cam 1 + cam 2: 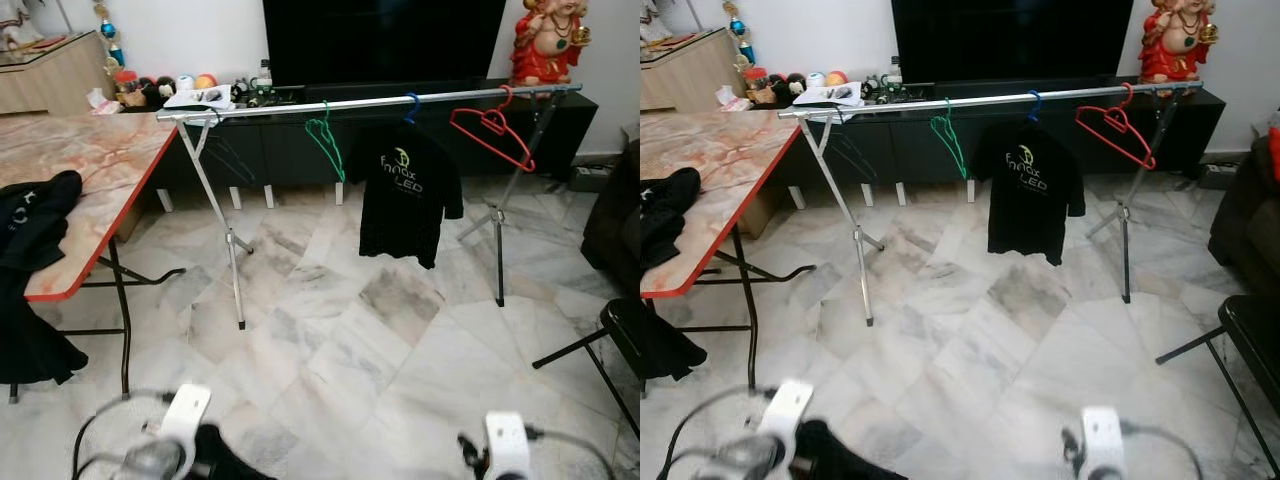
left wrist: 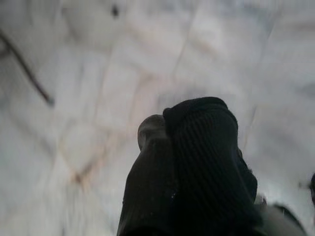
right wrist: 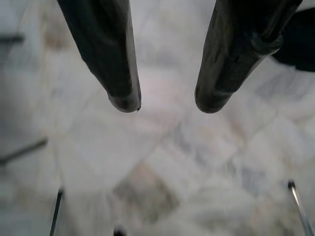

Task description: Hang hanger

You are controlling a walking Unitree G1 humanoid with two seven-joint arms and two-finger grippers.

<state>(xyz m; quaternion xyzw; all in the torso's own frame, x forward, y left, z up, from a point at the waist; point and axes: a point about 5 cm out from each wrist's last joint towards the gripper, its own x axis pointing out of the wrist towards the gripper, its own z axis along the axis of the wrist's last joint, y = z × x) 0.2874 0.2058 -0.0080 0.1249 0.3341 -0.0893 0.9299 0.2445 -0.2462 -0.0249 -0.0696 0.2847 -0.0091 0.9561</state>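
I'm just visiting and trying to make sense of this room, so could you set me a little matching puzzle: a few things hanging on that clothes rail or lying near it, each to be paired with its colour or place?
Things:
1. empty hanger near the middle of the rail
2. empty hanger at the rail's right end
3. black T-shirt
4. dark garment

Descriptions:
A. lies on the marble-topped table
B. red
C. hangs on a blue hanger
D. green

Pairs: 1-D, 2-B, 3-C, 4-A
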